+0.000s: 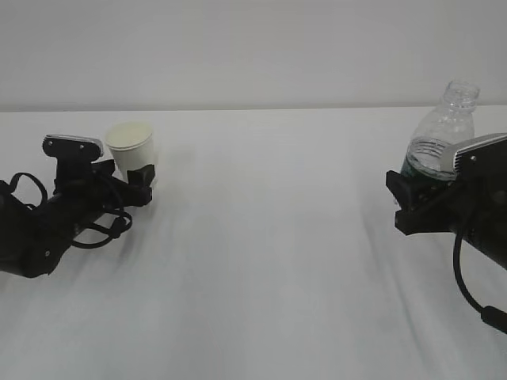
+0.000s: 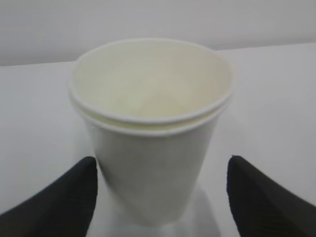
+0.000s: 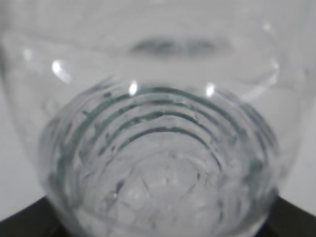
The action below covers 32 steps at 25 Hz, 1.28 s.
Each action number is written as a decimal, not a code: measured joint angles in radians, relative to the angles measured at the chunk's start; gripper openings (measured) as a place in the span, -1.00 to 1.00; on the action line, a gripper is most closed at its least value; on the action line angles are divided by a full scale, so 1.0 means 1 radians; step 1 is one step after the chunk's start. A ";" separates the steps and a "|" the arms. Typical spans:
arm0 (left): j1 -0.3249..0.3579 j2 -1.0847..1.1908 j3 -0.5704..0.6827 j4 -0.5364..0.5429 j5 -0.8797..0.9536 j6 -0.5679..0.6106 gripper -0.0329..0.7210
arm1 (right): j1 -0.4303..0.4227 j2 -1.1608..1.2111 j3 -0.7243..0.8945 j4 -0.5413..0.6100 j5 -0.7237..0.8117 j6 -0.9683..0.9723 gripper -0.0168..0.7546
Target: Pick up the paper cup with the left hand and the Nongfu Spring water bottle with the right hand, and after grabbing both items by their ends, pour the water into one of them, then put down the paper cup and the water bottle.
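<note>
Near L, 9 o'clock: left hand [image 1: 141, 180], black arm low on white table [image 1: 261, 261], jaws apart either side of paper cup [image 1: 133, 150]. Wrist view: cup [image 2: 150, 143] upright betw. black fingers [image 2: 59, 202], gap each side, double rim visible, inside looks dry.

Near R, 3 o'clock: right hand [image 1: 405, 202], jaws around lower body of Nongfu Spring water bottle [image 1: 440, 138]; firm clamp or just bracketing: can't tell. Bottle upright, uncapped, green label partly hidden. Wrist view: ribbed body [image 3: 158, 163] fills frame; water level unclear.

Far: plain pale wall [image 1: 253, 47].
</note>
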 joint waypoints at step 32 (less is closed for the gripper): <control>0.000 0.110 -0.191 -0.028 0.077 0.000 0.64 | 0.000 0.000 0.000 -0.023 0.004 -0.002 0.26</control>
